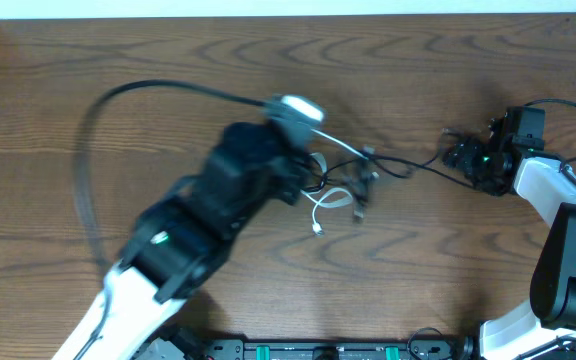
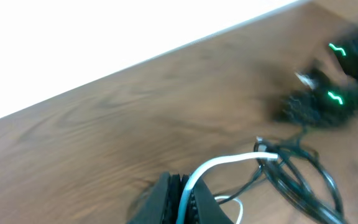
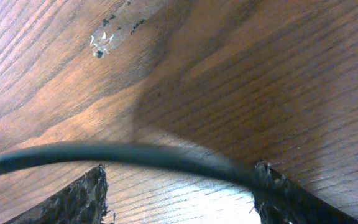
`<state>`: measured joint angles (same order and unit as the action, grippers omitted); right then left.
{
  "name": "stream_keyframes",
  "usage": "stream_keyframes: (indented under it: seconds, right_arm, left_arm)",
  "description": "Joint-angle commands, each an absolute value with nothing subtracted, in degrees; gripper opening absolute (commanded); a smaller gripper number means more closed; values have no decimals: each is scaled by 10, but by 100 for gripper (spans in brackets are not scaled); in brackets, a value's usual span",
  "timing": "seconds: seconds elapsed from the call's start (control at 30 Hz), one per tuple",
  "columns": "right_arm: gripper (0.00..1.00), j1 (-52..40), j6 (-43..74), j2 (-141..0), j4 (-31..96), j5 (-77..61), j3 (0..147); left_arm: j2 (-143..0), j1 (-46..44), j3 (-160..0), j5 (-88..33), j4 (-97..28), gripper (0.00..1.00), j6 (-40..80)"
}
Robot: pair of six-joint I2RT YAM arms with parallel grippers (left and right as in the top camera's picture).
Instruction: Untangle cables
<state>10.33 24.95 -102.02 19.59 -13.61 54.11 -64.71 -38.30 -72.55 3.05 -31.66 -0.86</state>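
Observation:
The cables hang tangled above the table's middle. The white cable [image 1: 330, 200] loops there, with its plug end toward the front. Black cables [image 1: 370, 172] are knotted beside it. My left gripper [image 2: 185, 198] is shut on the white cable [image 2: 229, 160], which runs from the jaws to the black cables [image 2: 300, 177]. In the overhead view the left gripper [image 1: 300, 176] is blurred but in view at the end of its arm. My right gripper [image 1: 465, 155] sits at the right. One black cable [image 3: 123, 152] lies across its wide-open fingers [image 3: 179, 196] and touches the right finger.
The brown wooden table [image 1: 168, 60] has its far edge along the top. A thick black arm wire [image 1: 93, 130] arcs over the left side. The right arm's base [image 1: 568, 270] stands at the right edge. The right gripper [image 2: 337, 93] shows blurred in the left wrist view.

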Motion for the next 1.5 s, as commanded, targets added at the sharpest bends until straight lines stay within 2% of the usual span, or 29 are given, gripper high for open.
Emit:
stream_keyframes:
  seconds: [0.0, 0.1, 0.2, 0.3, 0.43, 0.53, 0.67, 0.77, 0.87, 1.0, 1.2, 1.33, 1.47]
  right_arm:
    - [74, 100, 256, -1065, 215, -149, 506]
    - [73, 100, 256, -1065, 215, -149, 506]
    - [74, 100, 256, -1065, 215, -149, 506]
    - [74, 100, 256, -1065, 215, -150, 506]
    - [75, 100, 243, -1065, 209, -194, 507]
    - [77, 100, 140, -1058, 203, -348, 520]
    - [87, 99, -21, -1016, 266, -532, 549]
    - [99, 86, -84, -966, 308, -566, 551]
    - [99, 70, -82, -943, 323, -588, 551]
    - [99, 39, -82, -939, 331, -671, 550]
    - [99, -10, -10, -939, 331, -669, 550]
    - [99, -51, 52, -939, 331, -586, 550]
    - [99, -91, 96, -939, 329, -473, 550]
  left_arm:
    - [-605, -329, -729, 123, -343, 8, 143]
    - [-597, -291, -729, 122, -376, 8, 239]
    - [-597, -258, -729, 72, -389, 8, 273]
    - [-599, -224, -729, -55, -378, 8, 274]
    - [-611, -199, -729, -153, -378, 8, 210]
    - [-632, -197, -729, -229, -387, 8, 165]
    - [-686, -197, -729, -319, -414, 7, 130]
    - [-741, -197, -729, -409, -425, 8, 95]
    - [-773, -199, -729, -475, -418, 7, 76]
    - [-785, -206, -729, -462, -415, 7, 75]
    - [-785, -215, -729, -456, -415, 7, 77]
    - [-783, -214, -730, -453, -410, 7, 83]
    - [-781, -214, -730, -328, -425, 7, 157]
